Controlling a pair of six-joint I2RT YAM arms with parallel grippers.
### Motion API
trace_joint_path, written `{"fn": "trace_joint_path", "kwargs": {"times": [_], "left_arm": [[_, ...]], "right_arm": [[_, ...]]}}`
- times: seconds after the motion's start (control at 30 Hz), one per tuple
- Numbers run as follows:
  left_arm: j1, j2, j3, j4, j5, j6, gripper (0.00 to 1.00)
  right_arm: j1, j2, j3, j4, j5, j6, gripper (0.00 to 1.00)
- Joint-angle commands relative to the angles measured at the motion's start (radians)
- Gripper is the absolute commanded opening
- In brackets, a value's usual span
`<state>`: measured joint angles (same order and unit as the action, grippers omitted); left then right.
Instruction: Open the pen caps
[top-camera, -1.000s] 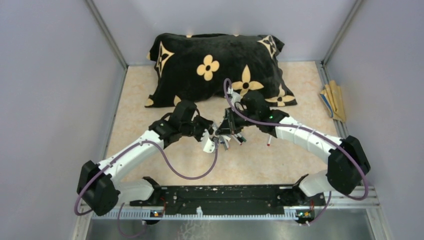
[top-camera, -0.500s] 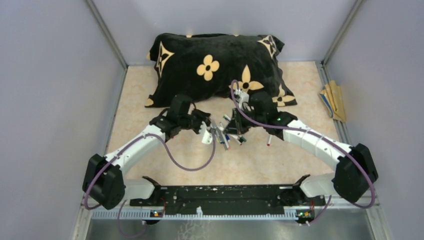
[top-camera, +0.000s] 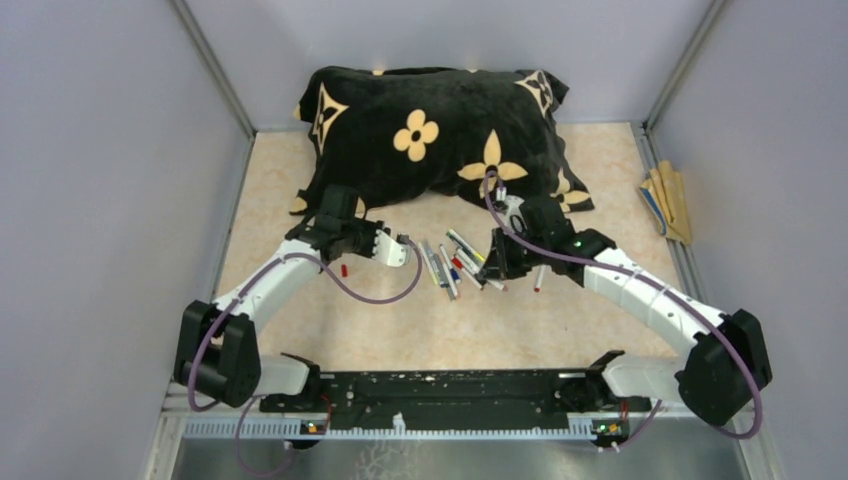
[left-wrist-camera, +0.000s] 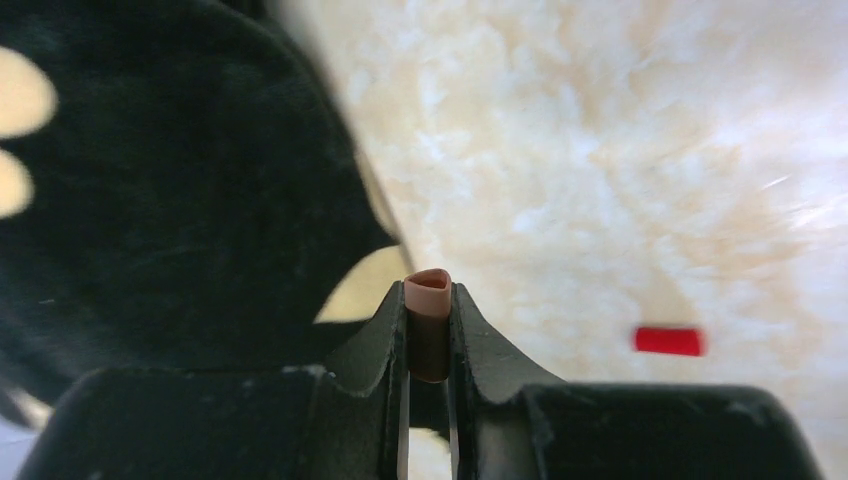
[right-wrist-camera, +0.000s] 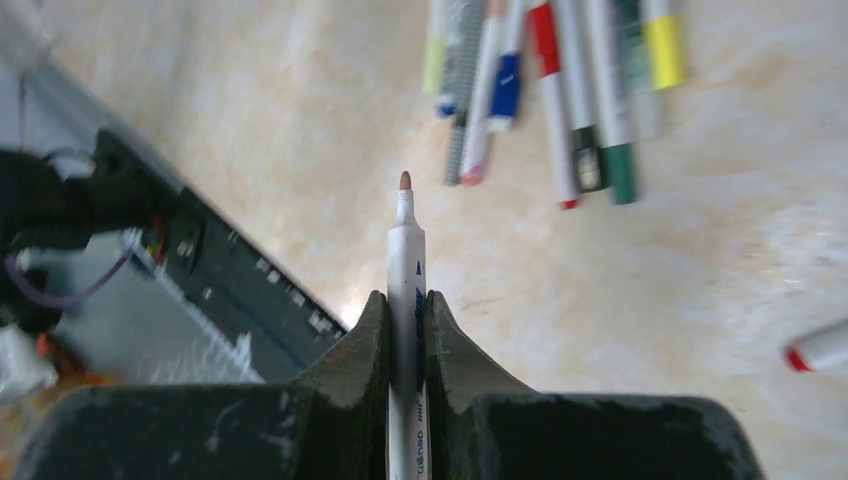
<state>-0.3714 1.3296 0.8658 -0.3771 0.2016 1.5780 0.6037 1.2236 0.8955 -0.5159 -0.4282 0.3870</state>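
The left pincer (left-wrist-camera: 429, 300) is closed to a narrow gap on a brown cap (left-wrist-camera: 430, 330), with a loose red cap (left-wrist-camera: 668, 341) lying on the surface (left-wrist-camera: 560, 180) nearby. The right pincer (right-wrist-camera: 407, 310) is just as narrowly clamped on an uncapped pen (right-wrist-camera: 406, 250), whose tip points towards the other pens (right-wrist-camera: 560, 100) lying together.

Pens (top-camera: 455, 262) lie before the pillow (top-camera: 430, 130) (one cap (top-camera: 343, 270) apparently leftward).
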Motion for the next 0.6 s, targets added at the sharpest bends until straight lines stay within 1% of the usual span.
{"fn": "trace_joint_path", "kwargs": {"times": [0.0,0.03,0.1,0.2,0.37,0.57], "left_arm": [[-0.016,0.037,0.064,-0.175,0.11,-0.226,0.0],[-0.017,0.054,0.076,-0.194,0.123,-0.274,0.0],[-0.019,0.096,0.098,-0.23,0.141,-0.338,0.0],[-0.017,0.154,0.1,-0.24,0.13,-0.416,0.0],[-0.017,0.179,0.013,-0.168,0.094,-0.437,0.0],[-0.017,0.224,-0.003,-0.124,0.077,-0.482,0.0]], "right_arm": [[-0.027,-0.065,-0.027,0.151,0.375,0.084,0.0],[-0.027,-0.065,-0.046,0.187,0.447,0.099,0.0],[-0.029,-0.04,-0.082,0.25,0.542,0.104,0.0],[-0.036,0.03,-0.114,0.322,0.613,0.124,0.0],[-0.04,0.115,-0.157,0.413,0.72,0.136,0.0],[-0.046,0.181,-0.179,0.452,0.818,0.153,0.0]]}}
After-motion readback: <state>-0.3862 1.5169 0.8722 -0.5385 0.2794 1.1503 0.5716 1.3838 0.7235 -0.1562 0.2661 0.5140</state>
